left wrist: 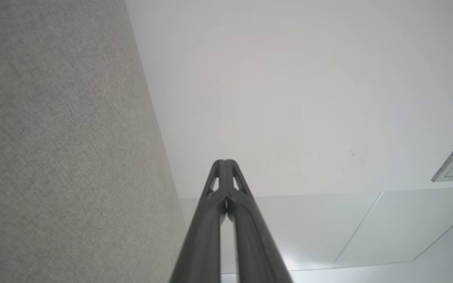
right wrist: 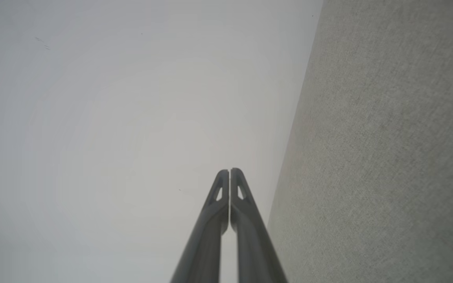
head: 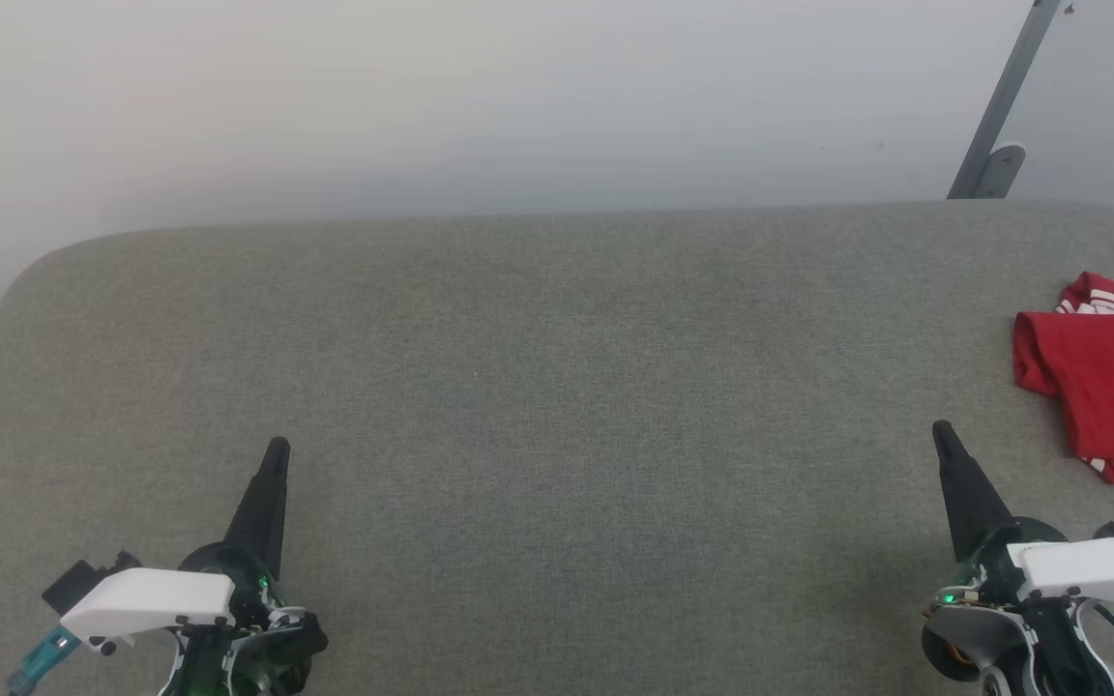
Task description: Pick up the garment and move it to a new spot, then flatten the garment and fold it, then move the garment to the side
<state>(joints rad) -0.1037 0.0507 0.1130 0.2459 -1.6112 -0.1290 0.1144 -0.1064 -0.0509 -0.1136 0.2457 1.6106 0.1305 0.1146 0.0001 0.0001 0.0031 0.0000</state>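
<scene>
Red jersey garment (head: 1103, 387) lies folded at grey fabric counter (head: 557, 387) right edge; left claw (head: 277, 449) and right claw (head: 941, 431) closed, empty.

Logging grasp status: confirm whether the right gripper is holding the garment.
No: the right gripper is shut and empty; the garment lies apart from it on the grey surface.

Plain red with a patch of white stripes on the garment (head: 1113, 387), flecked grey-green weave on the table (head: 557, 367), black fingers and white housings on the left gripper (head: 277, 449) and right gripper (head: 942, 432), pale grey on the wall (head: 422, 97)
</scene>
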